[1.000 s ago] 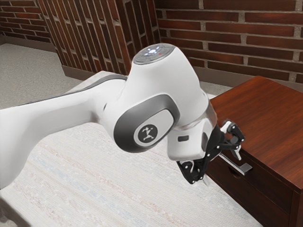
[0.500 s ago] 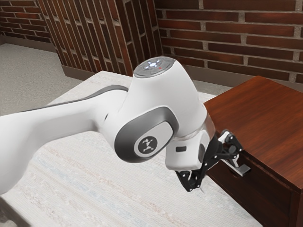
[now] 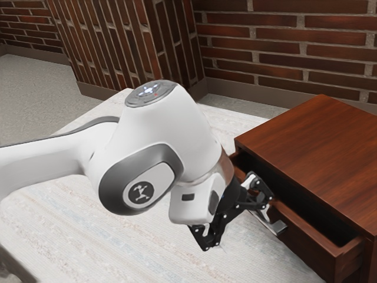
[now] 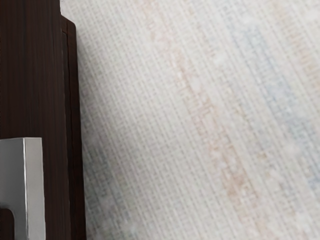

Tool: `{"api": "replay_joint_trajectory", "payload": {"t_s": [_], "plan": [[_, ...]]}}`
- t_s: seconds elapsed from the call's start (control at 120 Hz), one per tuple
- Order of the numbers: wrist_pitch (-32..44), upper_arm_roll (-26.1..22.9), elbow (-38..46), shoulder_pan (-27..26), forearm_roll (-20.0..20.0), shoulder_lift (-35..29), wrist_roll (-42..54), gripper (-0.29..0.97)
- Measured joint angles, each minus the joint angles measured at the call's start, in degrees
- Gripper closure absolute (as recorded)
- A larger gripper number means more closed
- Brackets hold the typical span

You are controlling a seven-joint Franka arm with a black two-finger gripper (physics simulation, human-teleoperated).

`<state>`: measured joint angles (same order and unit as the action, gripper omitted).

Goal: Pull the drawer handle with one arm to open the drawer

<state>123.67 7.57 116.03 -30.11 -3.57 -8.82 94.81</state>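
overlapping handle (image 3: 275,226), pincer (image 3: 234,214) half hidden, drawer (image 3: 312,243) open

Bare rug (image 3: 88,236) leaves open passage in front of the protruding drawer (image 3: 306,242). The cabinet (image 3: 318,141) blocks the way behind it, with the brick wall (image 3: 283,47) beyond.

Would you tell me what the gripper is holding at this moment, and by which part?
The gripper holds nothing between its fingers; one finger is hooked behind the drawer handle's metal bar. The drawer stands partly open.
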Motion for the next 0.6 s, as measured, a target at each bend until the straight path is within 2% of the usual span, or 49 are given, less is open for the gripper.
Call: {"api": "replay_joint_trajectory", "payload": {"t_s": [0.192, 0.6], "plan": [[0.28, 0.06, 3.91, -0.29, 0.02, -3.31, 0.10, 0.00], [0.80, 0.07, 11.64, -0.59, 0.16, -12.51, 0.11, 0.06]]}}
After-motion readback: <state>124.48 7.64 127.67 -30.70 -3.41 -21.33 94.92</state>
